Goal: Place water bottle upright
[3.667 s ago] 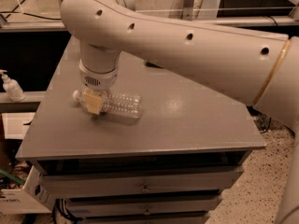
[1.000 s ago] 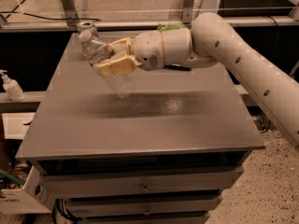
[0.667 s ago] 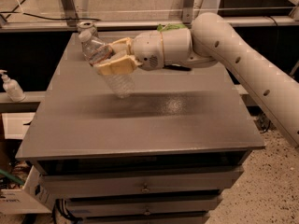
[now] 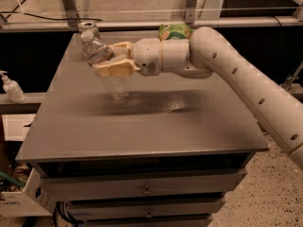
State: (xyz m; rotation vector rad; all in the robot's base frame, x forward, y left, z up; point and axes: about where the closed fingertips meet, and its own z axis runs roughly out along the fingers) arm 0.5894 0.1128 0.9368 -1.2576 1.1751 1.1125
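Observation:
The water bottle (image 4: 105, 66) is a clear ribbed plastic bottle with a white cap and a red-and-dark label band near the neck. It is held tilted, cap toward the upper left, with its base close to or touching the grey tabletop (image 4: 142, 126). My gripper (image 4: 111, 60) reaches in from the right on the white arm (image 4: 236, 74) and is shut on the bottle's middle, its tan fingers (image 4: 116, 69) on either side of it.
A silver-green soda can (image 4: 88, 28) stands at the table's back left, just behind the bottle's cap. A green bag (image 4: 174, 31) lies at the back, behind the arm. A small white pump bottle (image 4: 11, 88) stands on a ledge left of the table.
Since 3.7 s ago the bottle, then lying on its side under my gripper, has been lifted and tilted toward upright. Over the last second the arm has visibly moved.

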